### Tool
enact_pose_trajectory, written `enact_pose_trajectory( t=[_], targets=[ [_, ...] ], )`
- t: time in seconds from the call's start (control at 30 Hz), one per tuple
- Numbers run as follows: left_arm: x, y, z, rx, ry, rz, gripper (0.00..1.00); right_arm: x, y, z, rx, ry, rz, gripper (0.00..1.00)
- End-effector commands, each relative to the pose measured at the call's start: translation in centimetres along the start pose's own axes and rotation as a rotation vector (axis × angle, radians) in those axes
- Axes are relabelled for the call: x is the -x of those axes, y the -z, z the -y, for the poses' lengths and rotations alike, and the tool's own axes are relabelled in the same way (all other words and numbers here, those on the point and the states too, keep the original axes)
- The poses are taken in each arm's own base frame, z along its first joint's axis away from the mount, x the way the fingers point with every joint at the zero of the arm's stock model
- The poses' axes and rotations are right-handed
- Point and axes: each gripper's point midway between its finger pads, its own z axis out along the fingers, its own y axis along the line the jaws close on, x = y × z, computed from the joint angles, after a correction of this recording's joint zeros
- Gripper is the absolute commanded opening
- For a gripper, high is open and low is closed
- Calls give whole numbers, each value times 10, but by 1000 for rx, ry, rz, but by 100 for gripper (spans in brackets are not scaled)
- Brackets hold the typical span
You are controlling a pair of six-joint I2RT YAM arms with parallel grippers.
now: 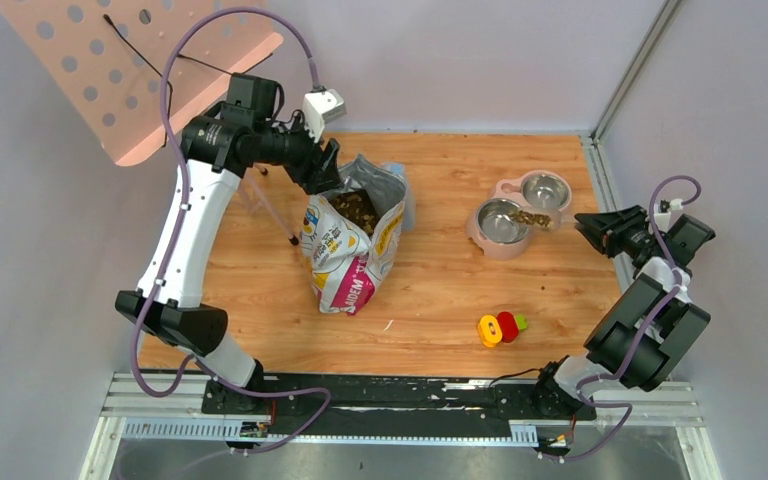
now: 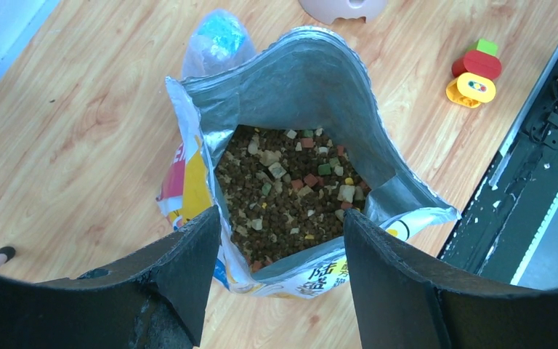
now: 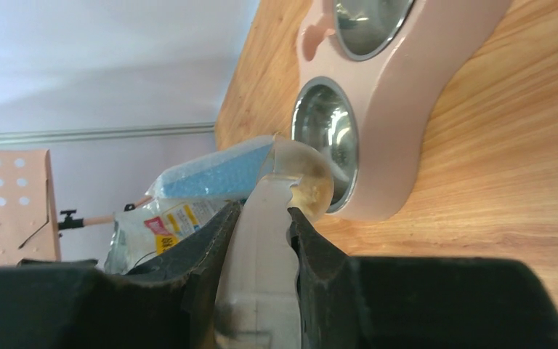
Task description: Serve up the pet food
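Observation:
The pet food (image 2: 290,193) is brown kibble with coloured bits, inside the open printed bag (image 1: 345,265) standing mid-table. My left gripper (image 2: 282,218) is open and wide, just above the bag's near rim, which lies between the fingers; in the top view it (image 1: 325,175) sits at the bag's mouth. My right gripper (image 3: 261,207) is shut on the white handle of a translucent scoop (image 3: 301,178). The scoop (image 1: 532,217) holds some kibble over the pink stand (image 1: 480,237), between its two steel bowls. The stand also shows in the right wrist view (image 3: 407,109).
A clear-blue plastic pack (image 2: 219,40) stands behind the bag. A yellow, red and green toy (image 1: 500,327) lies near the front right. A pink perforated board (image 1: 130,70) on a thin stand is at the back left. A black rail (image 1: 400,395) runs along the near edge.

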Motion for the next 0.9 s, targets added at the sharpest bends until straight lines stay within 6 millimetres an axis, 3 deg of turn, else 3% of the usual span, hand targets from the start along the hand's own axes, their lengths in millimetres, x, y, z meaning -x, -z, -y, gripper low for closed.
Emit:
enact_pose_trajectory(
  t=[0.0,0.33,0.63,0.87],
  targets=[
    [22,22,11,22,-59,83,71,19,2,0,-75,104,64,0],
    [17,24,16,13,-57,79,71,24,-3,-2,-188,205,76,0],
    [18,20,17,-9,-45,81,71,13,-12,-10,-232,321,38,0],
    [24,17,17,-24,-34,98,71,3,-25,-27,-270,501,6,0]
  ],
)
